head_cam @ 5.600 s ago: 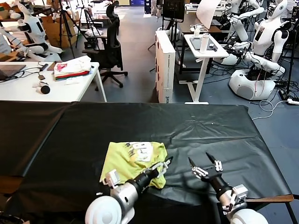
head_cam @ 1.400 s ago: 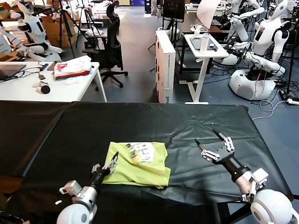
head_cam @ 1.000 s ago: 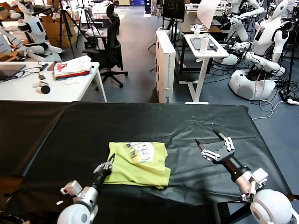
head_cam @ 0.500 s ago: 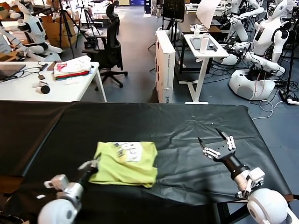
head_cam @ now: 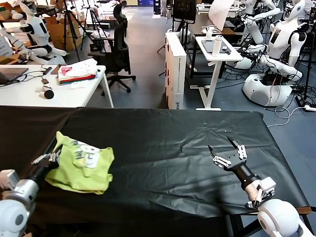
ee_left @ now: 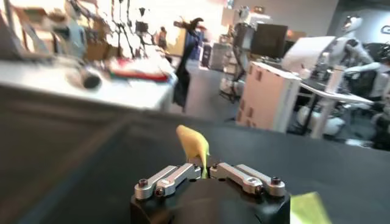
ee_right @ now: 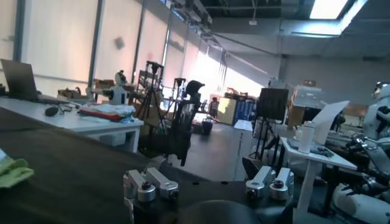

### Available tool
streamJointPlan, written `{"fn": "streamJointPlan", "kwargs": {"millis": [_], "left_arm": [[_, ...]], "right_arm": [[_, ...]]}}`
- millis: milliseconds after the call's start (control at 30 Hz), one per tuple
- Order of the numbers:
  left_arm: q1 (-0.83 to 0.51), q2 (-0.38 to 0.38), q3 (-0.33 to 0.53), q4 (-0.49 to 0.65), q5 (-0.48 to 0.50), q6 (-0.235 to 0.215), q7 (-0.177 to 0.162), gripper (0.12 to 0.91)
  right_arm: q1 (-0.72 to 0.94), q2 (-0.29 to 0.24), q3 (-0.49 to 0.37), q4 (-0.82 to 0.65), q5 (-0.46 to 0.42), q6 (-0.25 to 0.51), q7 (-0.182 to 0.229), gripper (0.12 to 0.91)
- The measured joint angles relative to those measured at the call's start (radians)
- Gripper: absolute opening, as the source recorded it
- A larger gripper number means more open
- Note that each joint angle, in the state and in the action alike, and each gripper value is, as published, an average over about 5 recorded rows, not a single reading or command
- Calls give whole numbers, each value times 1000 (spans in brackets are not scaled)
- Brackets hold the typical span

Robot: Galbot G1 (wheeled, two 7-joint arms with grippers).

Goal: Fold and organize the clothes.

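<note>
Lime-yellow soft cotton T-shirt was matt and creased. Black sheet-covered table looked smooth, faintly glossy, wrinkled. Tool links were brushed metal.

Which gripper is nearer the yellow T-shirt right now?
Left. The left gripper is shut on the T-shirt at its edge; the right gripper hovers open, far across the black table.

T-shirt graphic too small to read; left arm cut off.
</note>
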Motion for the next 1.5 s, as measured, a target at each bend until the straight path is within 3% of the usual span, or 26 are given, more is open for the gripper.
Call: {"fn": "streamJointPlan", "kwargs": {"millis": [133, 267, 433, 633, 733, 867, 1000, 1100, 1233, 1500], "left_arm": [[-25, -20, 65, -83, -33, 43, -51, 178], [-55, -83, 197, -117, -58, 60, -79, 178], [-104, -212, 412, -71, -28, 50, -78, 178], [-162, -364, 619, 70, 25, 25, -67, 182], [-181, -405, 667, 125, 37, 24, -63, 271], [-183, -421, 695, 145, 44, 27, -53, 510], [-166, -413, 700, 118, 92, 14, -17, 765], [-151, -395, 687, 76, 152, -17, 20, 878], [-142, -358, 646, 21, 196, -51, 41, 905], [-108, -313, 554, -39, 208, -66, 39, 907]], "right_arm": [[-27, 12, 27, 16, -18, -19, 8, 907], [-55, 25, 43, 36, -24, -53, 17, 907], [-51, 27, 28, 57, 29, -121, 13, 907], [-12, 7, -22, 70, 183, -266, 12, 907], [15, -6, -50, 61, 284, -337, 27, 907], [55, -18, -95, 43, 413, -426, 45, 907], [100, -11, -158, 26, 528, -498, 67, 907], [136, 2, -212, 11, 580, -524, 73, 907], [181, 26, -278, -13, 616, -536, 80, 907], [248, 93, -382, -74, 597, -522, 90, 906]]}}
